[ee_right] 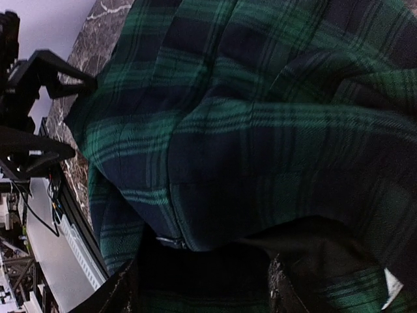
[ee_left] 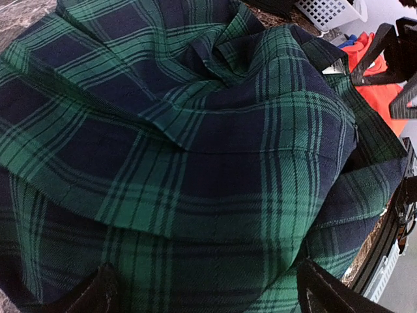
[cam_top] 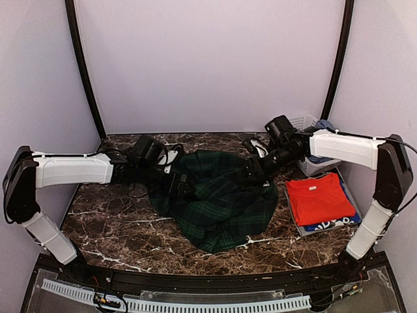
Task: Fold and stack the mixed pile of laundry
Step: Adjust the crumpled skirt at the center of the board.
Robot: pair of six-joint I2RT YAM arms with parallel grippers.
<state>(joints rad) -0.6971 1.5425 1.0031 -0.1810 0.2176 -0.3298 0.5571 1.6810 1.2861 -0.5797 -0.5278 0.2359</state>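
Spreading the tartan skirt point(cam_top: 218, 202) looks to be the step in hand. From the top camera it lies rumpled in the middle of the marble bench point(cam_top: 111, 228), not yet flat or folded. The left claw point(cam_top: 177, 182) sits at its left edge and the right claw point(cam_top: 253, 171) at its upper right edge. A folded red-orange T-shirt point(cam_top: 319, 199) rests on a blue printed T-shirt point(cam_top: 335, 223) in the grey tray point(cam_top: 291, 220) at the right. The white basket point(cam_top: 303, 122) stands behind them in the far corner.

The left wrist camera shows green and navy plaid heaped in loose folds. Its two fingers point(ee_left: 98, 293) stand wide apart at the bottom edge, with cloth lying under the gap and nothing pinched.

In the right wrist view, the plaid again fills the frame, and a zip shows near the lower middle. The fingers point(ee_right: 124, 293) are set narrower, with dark fabric bunched between them; whether they grip it cannot be told.

The next move probably calls for each claw to pinch an edge and draw the skirt taut and flat, so that the pleats lie in line before any fold. The stack in the tray seems the likely place for it afterwards.
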